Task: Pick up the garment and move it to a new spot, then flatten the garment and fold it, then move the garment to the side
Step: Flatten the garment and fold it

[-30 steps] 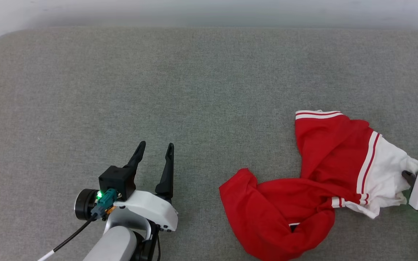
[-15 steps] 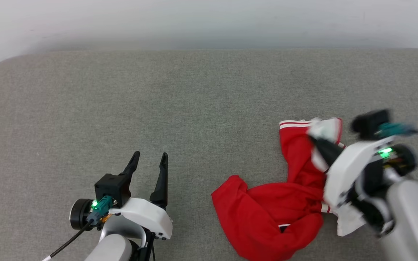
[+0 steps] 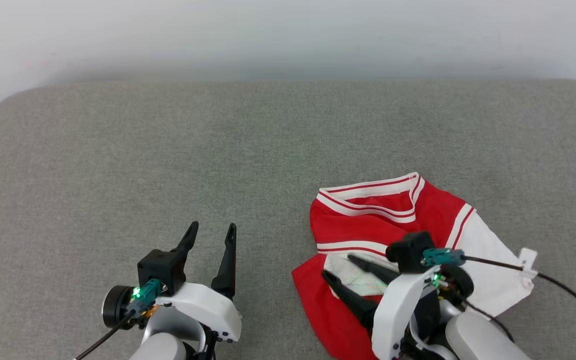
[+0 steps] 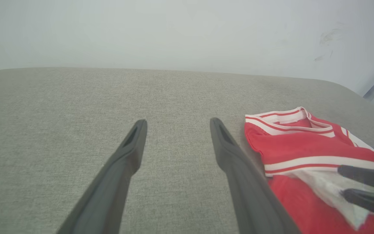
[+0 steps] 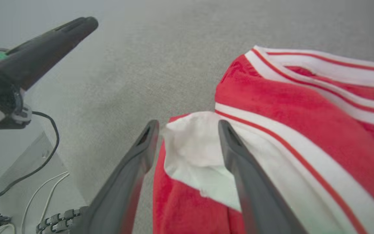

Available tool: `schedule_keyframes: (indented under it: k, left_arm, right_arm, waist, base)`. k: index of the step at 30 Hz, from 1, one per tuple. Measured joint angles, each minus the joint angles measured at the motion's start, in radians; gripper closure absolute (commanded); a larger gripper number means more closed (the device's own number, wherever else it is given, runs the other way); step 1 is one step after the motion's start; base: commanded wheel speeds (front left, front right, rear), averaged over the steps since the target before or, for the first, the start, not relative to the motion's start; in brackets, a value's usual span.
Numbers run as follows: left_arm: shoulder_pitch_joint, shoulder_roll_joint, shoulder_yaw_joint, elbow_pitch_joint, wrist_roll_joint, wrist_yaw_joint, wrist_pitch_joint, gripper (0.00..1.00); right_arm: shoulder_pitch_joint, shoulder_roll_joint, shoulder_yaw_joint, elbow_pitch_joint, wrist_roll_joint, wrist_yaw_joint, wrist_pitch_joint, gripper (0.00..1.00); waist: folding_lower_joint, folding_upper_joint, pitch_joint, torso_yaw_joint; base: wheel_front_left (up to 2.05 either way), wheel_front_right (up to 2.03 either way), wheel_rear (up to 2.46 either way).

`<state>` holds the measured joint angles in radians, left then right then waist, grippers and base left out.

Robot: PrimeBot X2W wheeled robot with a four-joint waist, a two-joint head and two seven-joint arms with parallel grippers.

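Nearest, lower left in the head view, the left tool [image 3: 213, 226] was seen with its fingers spread wide. Nothing was between them and bare desk [image 3: 168, 150] lay under it. Lower right, the right tool [image 3: 338, 265] was seen with fingers apart, laid over the near part of the garment [image 3: 368, 225]. In its wrist view a white fold was straddled, not pinched. No grip was judged on either side.

The garment was found bunched on the right half of the desk toward the near edge, close to the left tool but not touching it. The red body was crumpled under the white fold, with striped trim on the far side and a white sleeve spread to the right. Lettering could not be made out.

Step judged: set-down at the new spot done, flattening due. To be done well:
- The right tool is to be lifted straight off so no cloth is snagged.
- Both ends of one edge are to be located before anything is clamped.
- One end is to be taken by each tool, single layer only.
- The cloth is to be pulled apart evenly and low, toward the bare middle of the desk.

Risk judged: a double layer gets pinched and the fold is dragged along.

Counted: two tools, two fingers each; one garment; one desk; one pale wall [image 3: 288, 35] behind.
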<state>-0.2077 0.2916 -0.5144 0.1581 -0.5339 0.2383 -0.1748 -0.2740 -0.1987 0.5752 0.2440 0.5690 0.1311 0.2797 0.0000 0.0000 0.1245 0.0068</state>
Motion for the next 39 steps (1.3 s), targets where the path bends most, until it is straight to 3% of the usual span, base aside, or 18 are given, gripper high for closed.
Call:
schedule_keyframes:
  k: [5, 9, 18, 22, 35, 39]
  left_arm:
    - [0.022, 0.007, 0.0, 0.004, -0.008, 0.004, 0.001, 0.0]
    - [0.033, 0.016, -0.001, 0.002, -0.01, 0.008, 0.005, 0.0]
    - [0.048, 0.035, -0.02, -0.022, -0.009, 0.015, 0.043, 0.0]
    - [0.043, 0.039, -0.041, -0.042, -0.009, 0.01, 0.09, 0.0]
    - [-0.049, 0.028, -0.176, -0.023, -0.117, -0.097, 0.496, 0.0]
    - [-0.064, 0.039, -0.193, -0.01, -0.142, -0.091, 0.609, 0.0]
  right_arm:
    - [-0.029, -0.04, -0.014, -0.06, -0.083, 0.0, -0.189, 0.0]
    - [-0.013, -0.052, -0.135, -0.077, -0.206, 0.0, -0.289, 0.0]
    - [0.158, -0.005, -0.483, -0.141, -0.419, 0.0, -0.369, 0.0]
    - [0.233, 0.009, -0.56, -0.185, -0.452, 0.0, -0.357, 0.0]
    - [0.326, 0.066, -0.526, -0.262, -0.458, 0.0, -0.303, 0.0]
    - [0.334, 0.068, -0.513, -0.263, -0.454, 0.0, -0.292, 0.0]
  waist:
    - [0.0, 0.0, -0.029, -0.006]
    - [0.0, 0.0, -0.056, -0.015]
    - [-0.0001, 0.0, -0.118, -0.054]
    - [-0.0001, 0.0, -0.128, -0.083]
    - [-0.0001, 0.0, -0.141, -0.187]
    - [-0.0001, 0.0, -0.128, -0.208]
  base:
    - [0.0, 0.0, 0.0]
    - [0.0, 0.0, 0.0]
    - [0.0, 0.0, 0.0]
    - [0.0, 0.0, 0.0]
    - [0.0, 0.0, 0.0]
    - [0.0, 0.0, 0.0]
